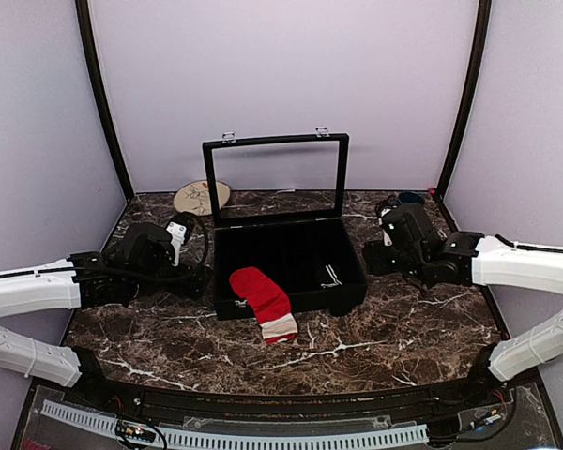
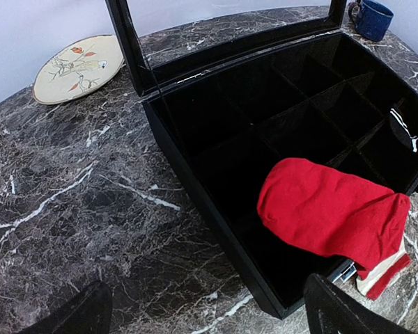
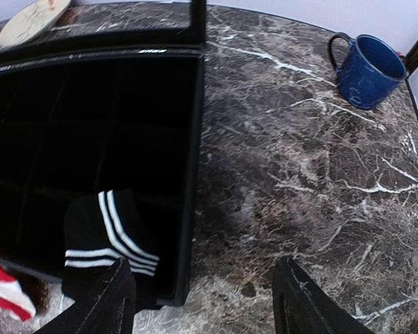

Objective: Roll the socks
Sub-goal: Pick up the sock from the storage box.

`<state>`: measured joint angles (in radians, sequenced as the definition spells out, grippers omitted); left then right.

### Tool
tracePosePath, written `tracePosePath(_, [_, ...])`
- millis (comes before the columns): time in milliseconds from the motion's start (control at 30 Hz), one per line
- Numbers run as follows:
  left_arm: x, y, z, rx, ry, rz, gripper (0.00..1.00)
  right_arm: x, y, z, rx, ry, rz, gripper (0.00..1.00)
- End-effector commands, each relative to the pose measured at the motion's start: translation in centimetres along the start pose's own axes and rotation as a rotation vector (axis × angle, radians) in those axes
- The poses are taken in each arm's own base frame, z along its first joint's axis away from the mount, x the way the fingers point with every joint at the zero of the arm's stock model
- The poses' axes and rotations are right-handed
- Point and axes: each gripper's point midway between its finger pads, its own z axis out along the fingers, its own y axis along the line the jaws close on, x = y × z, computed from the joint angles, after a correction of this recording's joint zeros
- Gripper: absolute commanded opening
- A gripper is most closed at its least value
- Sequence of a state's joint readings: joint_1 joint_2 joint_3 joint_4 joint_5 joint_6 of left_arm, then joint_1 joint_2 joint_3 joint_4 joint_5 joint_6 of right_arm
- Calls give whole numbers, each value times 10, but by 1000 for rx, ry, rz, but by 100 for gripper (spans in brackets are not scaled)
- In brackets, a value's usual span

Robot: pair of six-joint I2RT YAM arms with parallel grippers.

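From the left wrist, the left gripper is released, its two dark fingers spread wide at the bottom edge with nothing between them, over the marble table just off the front left corner of the black case. The socks lie draped over the case's front wall. Their red body rests in the front compartments, and the cream-banded end hangs outside the wall toward the table. A black sock with white stripes sits in a compartment on the case's right side. A cream plate lies on the table beyond the case's rear left corner, and a blue mug stands past its rear right corner. From the right wrist, the right gripper is likewise unclenched and holds nothing. It hangs over bare marble just right of the case's front right corner, where the striped sock shows inside the wall beside one finger. Whether they touch I cannot tell. The mug stands well to the right of the case. From above, both arms flank the case, one on each side. The case's glass lid stands upright, and the socks hang over the middle of the front wall.
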<state>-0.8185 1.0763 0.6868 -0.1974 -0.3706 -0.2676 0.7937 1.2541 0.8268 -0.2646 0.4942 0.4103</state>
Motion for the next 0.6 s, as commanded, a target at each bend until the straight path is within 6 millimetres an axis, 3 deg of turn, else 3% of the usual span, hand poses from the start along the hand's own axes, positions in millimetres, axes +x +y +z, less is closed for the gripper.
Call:
tracePosePath(0, [-19,-1,-2,-24,-29,-42,98,12,34,-20,-29,37,-50,66])
tracePosePath(167, [-20,-5,3,-31,1,-49,97,34,73,-34,-30,67,-161,68])
tracePosePath(333, [-23,-12,4,-26,15,-74,95,50,103,-33,8,90,-251,69])
tracePosePath(567, [-18,-23,1,-20,34,-66,95,55,121,-17,102,111,-321,67])
